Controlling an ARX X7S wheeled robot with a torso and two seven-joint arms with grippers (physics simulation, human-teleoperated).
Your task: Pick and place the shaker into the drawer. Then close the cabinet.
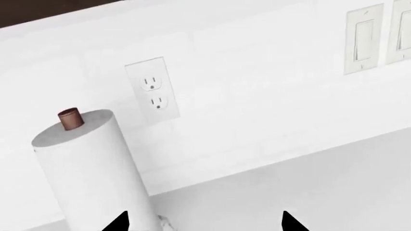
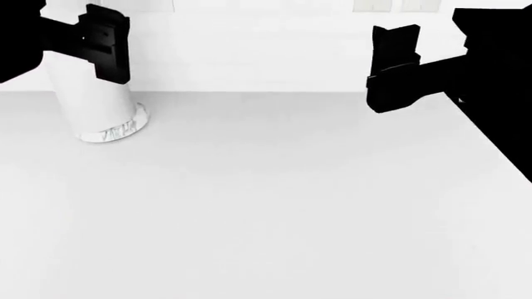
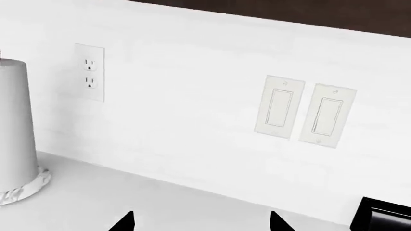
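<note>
Both my jaws: apart, empty, above the worktop (image 2: pixel 266 205). Shaker, drawer: unseen. Cabinet: partly seen. Judged: nothing done yet.

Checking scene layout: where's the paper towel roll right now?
The paper towel roll stands upright on the white counter at head view's far left, against the back wall, partly behind the left end effector.

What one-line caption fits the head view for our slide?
Both grippers, left and right, raised over a bare white countertop beside a paper towel roll.
</note>
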